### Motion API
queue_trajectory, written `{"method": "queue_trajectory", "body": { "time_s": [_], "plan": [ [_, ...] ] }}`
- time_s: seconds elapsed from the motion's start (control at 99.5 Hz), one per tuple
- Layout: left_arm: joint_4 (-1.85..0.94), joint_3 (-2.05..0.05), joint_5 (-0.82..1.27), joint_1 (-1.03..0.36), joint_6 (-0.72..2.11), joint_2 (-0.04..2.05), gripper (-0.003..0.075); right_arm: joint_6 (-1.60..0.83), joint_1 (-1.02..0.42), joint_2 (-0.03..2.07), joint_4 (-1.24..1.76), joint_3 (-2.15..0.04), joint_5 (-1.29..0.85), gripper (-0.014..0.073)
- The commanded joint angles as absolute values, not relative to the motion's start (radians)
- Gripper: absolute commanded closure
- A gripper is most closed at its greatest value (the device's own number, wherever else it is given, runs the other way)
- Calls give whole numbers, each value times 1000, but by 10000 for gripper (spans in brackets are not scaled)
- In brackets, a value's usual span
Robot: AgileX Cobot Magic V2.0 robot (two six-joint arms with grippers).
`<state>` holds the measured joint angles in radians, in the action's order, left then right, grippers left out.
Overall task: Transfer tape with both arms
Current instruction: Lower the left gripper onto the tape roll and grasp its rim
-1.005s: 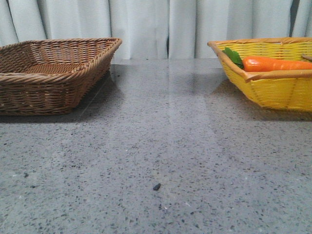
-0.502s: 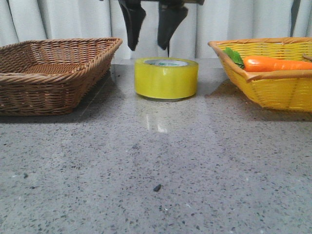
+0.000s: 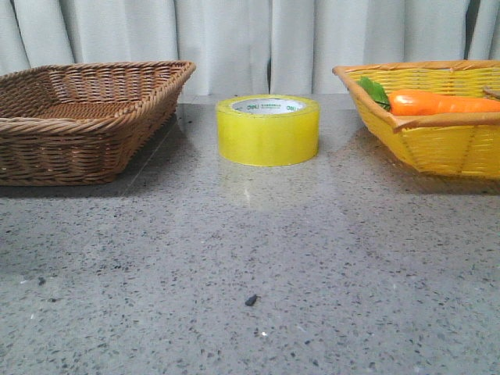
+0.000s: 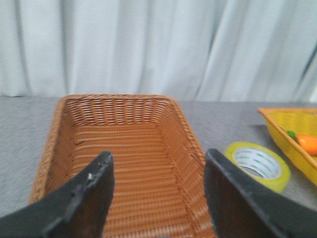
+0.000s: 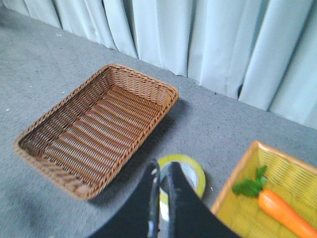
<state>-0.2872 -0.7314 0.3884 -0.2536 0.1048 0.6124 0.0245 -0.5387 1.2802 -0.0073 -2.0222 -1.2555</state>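
The yellow tape [image 3: 268,130] lies flat on the grey table between two baskets, its white core facing up. No gripper shows in the front view. My left gripper [image 4: 159,156] is open and empty, with its jaws wide apart over the brown basket [image 4: 119,144]. The tape [image 4: 258,163] lies beside that basket's right side. My right gripper [image 5: 162,167] hangs high above the tape [image 5: 195,176]. Its jaws stand a narrow slit apart and hold nothing.
The brown wicker basket [image 3: 156,94] stands at the left, also in the right wrist view [image 5: 94,129]. A yellow basket [image 3: 453,144] at the right holds an orange carrot [image 3: 437,102] with green leaves. A dark speck [image 3: 251,299] lies on the near table. Curtains hang behind.
One second ago no tape showed between the baskets. Half a second ago it stood there with a gripper just above it. Now that gripper has left the front view.
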Motion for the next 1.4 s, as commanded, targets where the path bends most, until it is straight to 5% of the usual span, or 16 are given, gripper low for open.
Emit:
{"method": "queue_trajectory", "body": {
  "time_s": [0.0, 0.251, 0.643, 1.386],
  "plan": [
    [-322, -883, 430, -315, 149, 751, 345, 7, -534, 1100, -19, -1863, -1173, 659],
    [-322, -1316, 711, -518, 153, 1191, 345, 300, -532, 623, -268, -1316, -867, 658],
    [-356, -1935, 1088, -560, 89, 1796, 345, 419, -532, 403, -338, -1250, -954, 658],
    [-267, -1970, 1012, -551, 41, 2048, 346, 419, -532, 411, -306, -1249, -1045, 658]
  ]
}}
